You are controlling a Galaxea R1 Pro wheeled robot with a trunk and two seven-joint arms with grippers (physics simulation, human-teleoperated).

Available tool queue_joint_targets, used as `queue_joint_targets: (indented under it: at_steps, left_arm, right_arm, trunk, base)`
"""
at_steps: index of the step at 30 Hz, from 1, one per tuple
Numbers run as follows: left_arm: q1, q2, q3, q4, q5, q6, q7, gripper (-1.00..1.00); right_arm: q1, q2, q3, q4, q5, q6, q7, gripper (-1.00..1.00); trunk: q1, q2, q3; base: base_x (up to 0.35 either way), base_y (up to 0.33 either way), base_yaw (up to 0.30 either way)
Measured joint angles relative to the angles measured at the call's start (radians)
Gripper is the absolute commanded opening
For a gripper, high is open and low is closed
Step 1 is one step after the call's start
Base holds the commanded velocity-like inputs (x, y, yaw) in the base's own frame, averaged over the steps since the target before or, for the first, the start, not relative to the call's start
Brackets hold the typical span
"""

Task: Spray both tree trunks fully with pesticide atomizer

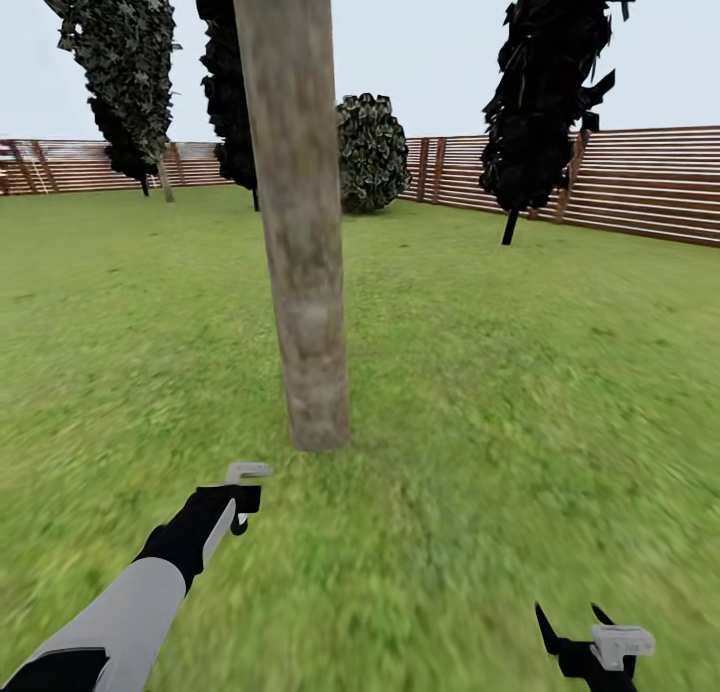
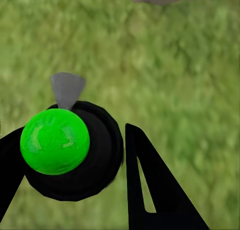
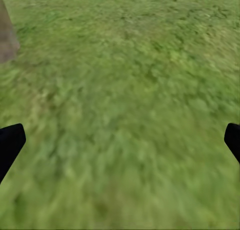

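The left hand [image 2: 75, 155] is clamped on the pesticide atomizer [image 2: 72, 150], a black body with a bright green ball top and a grey nozzle; one black finger [image 2: 150, 190] presses its side. In the head view the atomizer is mostly hidden by the hand, whose grey camera mount shows just short of the tree trunk [image 1: 300, 222] on the lawn [image 1: 520, 372]. The right hand [image 1: 575, 627], low and cut off by the frame, has its fingers spread wide over bare grass. A wooden fence [image 1: 640, 182] stands behind.
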Motion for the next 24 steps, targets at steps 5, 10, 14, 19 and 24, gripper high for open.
queue_joint_targets:
  at_steps: [5,10,14,19,24]
  left_arm:
    - [0.0,0.0,0.0,0.0,-0.001,0.0,0.0,-1.0]
    - [0.0,0.0,0.0,0.0,-0.001,0.0,0.0,-1.0]
    - [0.0,0.001,0.0,0.0,-0.001,0.0,0.0,-1.0]
    - [0.0,0.001,0.0,0.0,0.0,0.0,0.0,-1.0]
    - [0.0,0.003,0.0,0.001,0.001,-0.001,0.0,-1.0]
  right_arm:
    - [0.0,0.0,0.0,0.0,0.0,0.001,0.0,1.0]
    - [0.0,-0.001,0.0,0.0,0.0,0.0,0.0,1.0]
    - [0.0,-0.001,-0.001,-0.001,0.0,0.0,0.0,1.0]
    - [0.0,-0.001,-0.001,-0.002,0.0,-0.001,0.0,1.0]
    - [0.0,-0.001,-0.001,-0.001,0.0,-0.001,-0.001,1.0]
  trunk:
    - [0.0,0.0,0.0]
    - [0.0,0.0,0.0]
    - [0.0,0.0,0.0]
    - [0.0,0.0,0.0]
    - [0.0,0.0,0.0]
  base:
    - [0.165,-0.264,0.277]
    - [0.165,-0.264,0.258]
    - [0.165,-0.264,0.18]
    - [0.111,-0.267,0.025]
    - [0.01,-0.099,-0.029]
